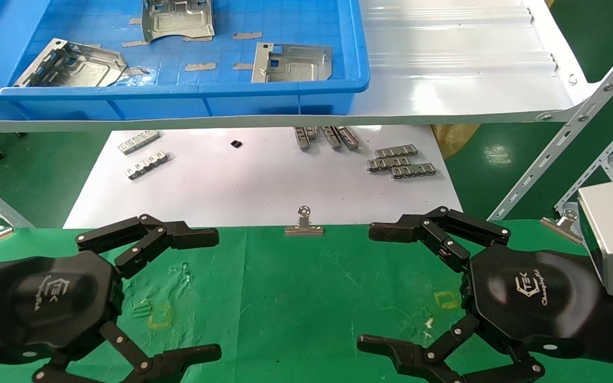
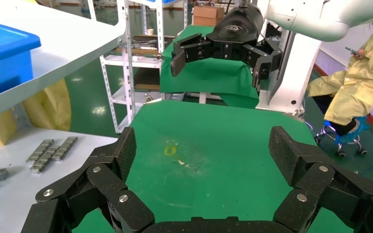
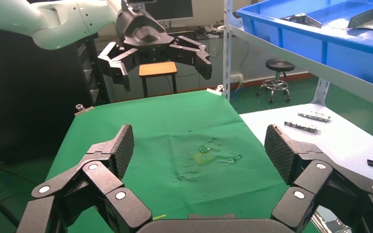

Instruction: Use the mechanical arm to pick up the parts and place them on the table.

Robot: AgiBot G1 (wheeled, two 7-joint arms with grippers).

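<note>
In the head view the left gripper (image 1: 208, 292) hovered over the table (image 1: 296, 303) at the lower left of the frame, its fingers spread wide and holding nothing. The right gripper (image 1: 373, 287) mirrored it at the lower right, likewise wide open and empty, the two facing each other across the green cloth. Two faint yellow squares (image 1: 159, 315) marked the cloth between them, one near each palm. A binder clip (image 1: 304, 222) sat at the table's far edge, centre frame, and another (image 1: 564, 221) at the right.

Three parts lay in the blue bin (image 1: 179, 93) on the white shelf (image 1: 461, 90) across the top of the frame: one (image 1: 69, 64) at the upper left, one (image 1: 179, 18) at the top centre, partly cut by the frame edge, and one (image 1: 291, 63) near the bin's front right corner. They lay well apart from one another.

Below the shelf, on the white sheet (image 1: 253, 186), small ridged strips (image 1: 399, 161) lay in scattered groups, with a tiny black item (image 1: 236, 143) between them.
</note>
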